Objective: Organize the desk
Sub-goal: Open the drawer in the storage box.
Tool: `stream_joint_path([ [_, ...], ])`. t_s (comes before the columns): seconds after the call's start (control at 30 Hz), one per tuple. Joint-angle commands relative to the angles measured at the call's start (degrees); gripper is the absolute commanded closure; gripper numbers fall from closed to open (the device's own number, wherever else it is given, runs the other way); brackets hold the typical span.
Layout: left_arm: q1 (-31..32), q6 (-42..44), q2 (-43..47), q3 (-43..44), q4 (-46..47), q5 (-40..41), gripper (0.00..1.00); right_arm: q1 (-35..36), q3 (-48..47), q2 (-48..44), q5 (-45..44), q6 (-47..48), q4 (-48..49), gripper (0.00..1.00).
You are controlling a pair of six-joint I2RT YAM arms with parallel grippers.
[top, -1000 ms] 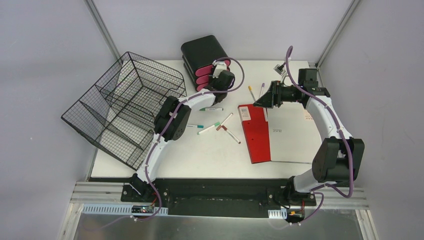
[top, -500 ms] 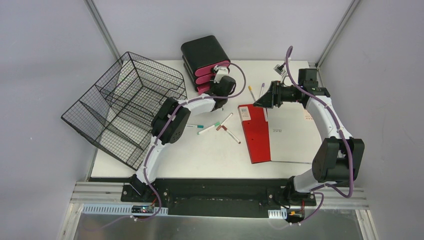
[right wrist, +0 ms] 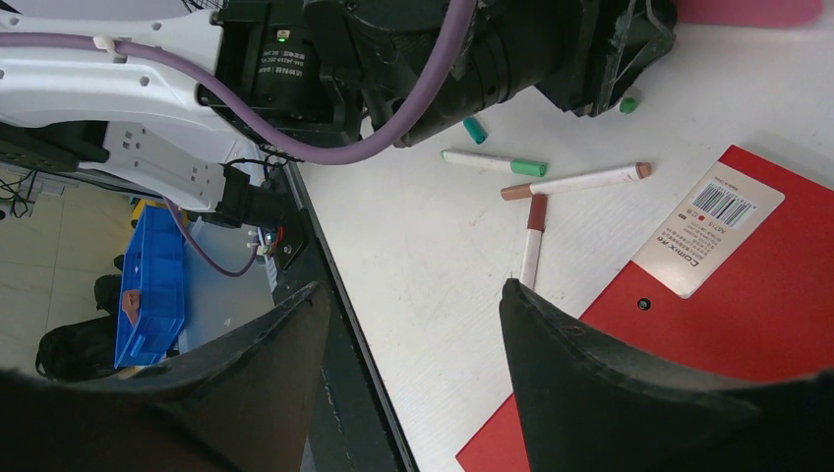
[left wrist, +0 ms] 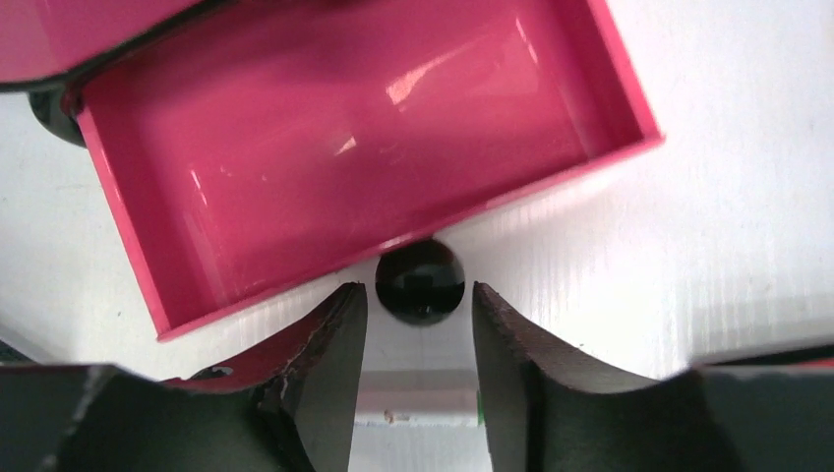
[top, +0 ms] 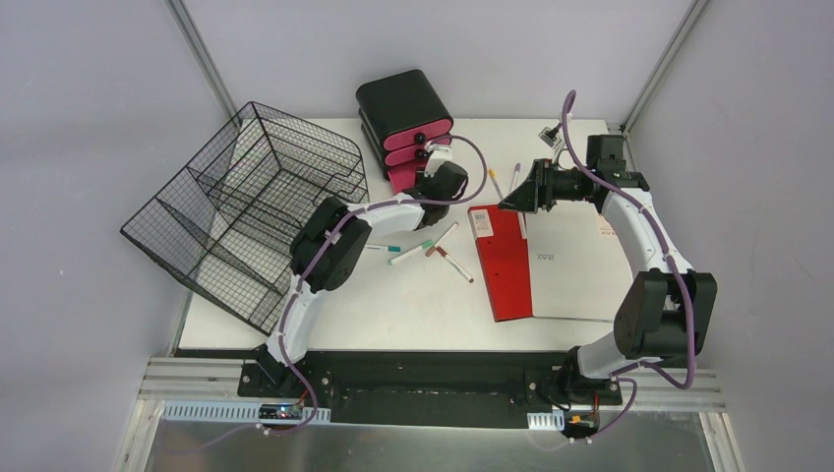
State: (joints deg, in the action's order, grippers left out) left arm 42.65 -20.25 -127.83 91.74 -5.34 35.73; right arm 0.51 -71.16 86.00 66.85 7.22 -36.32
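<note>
**A:** From above first. Found the tabletop [top: 413, 295] stretching toward the arms from the drawer unit [top: 403, 103], itself parked at the far edge. Caught the left claw [top: 430, 165] parted at the unit's lowest pink drawer [top: 401, 179], already drawn partway out.

**B:** Spotted anything else around?

**A:** Saw a wire basket [top: 246, 211] left of the unit, tilted and overhanging the tabletop's side. Counted loose markers [top: 411, 253] just nearward of the unit, beside the left forearm. Noticed a red folder [top: 506, 261] nearward and right, and caught the right claw [top: 511, 200] hovering above its far end.

**B:** And through the left wrist?

**A:** Saw both fingers [left wrist: 329, 344] flanking a black knob [left wrist: 420, 282] on the drawer front, apart from it on either side, gripping nothing. Found the drawer bare inside. Judged the dangers thus: might have slipped off that round knob if closed too shallow, and might have dragged the whole unit or yanked the drawer clean out if pulled hard.

**B:** Right wrist?

**A:** Found that claw spread wide and holding nothing, with markers and the folder's barcode label below. Saw the left arm [right wrist: 148, 59] lying across the way to the unit; reckoned a knock likely if sent there.
</note>
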Motion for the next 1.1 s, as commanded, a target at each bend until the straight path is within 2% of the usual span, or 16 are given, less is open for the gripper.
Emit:
stream_joint_path([
  [0.0,0.2,-0.3,5.9,-2.2,-2.9,-4.8,0.52,-0.3,-2.7,-2.0,0.8,1.5,0.5,0.33],
  [0.3,0.0,5.5,13.4,-6.9,-4.6,-19.8,0.33,-0.3,-2.7,-1.6,0.8,1.6,0.5,0.33],
  [0.43,-0.3,7.5,16.7,-9.8,-4.6,-26.4,0.28,-0.3,-2.7,-1.4,0.7,1.7,0.5,0.33],
  [0.67,-2.4,7.9,21.1,-15.0,-3.6,-45.1,0.25,-0.3,-2.8,-0.8,-1.6,3.2,-0.5,0.33],
  [0.87,-3.7,6.3,27.5,-22.9,0.1,-49.3,0.24,-0.3,-3.3,-0.2,-8.4,7.3,-2.7,0.33],
  [1.07,-4.2,7.3,36.5,-33.4,8.9,-50.4,0.23,-0.3,-3.8,1.7,-21.6,11.0,-3.9,0.34],
])
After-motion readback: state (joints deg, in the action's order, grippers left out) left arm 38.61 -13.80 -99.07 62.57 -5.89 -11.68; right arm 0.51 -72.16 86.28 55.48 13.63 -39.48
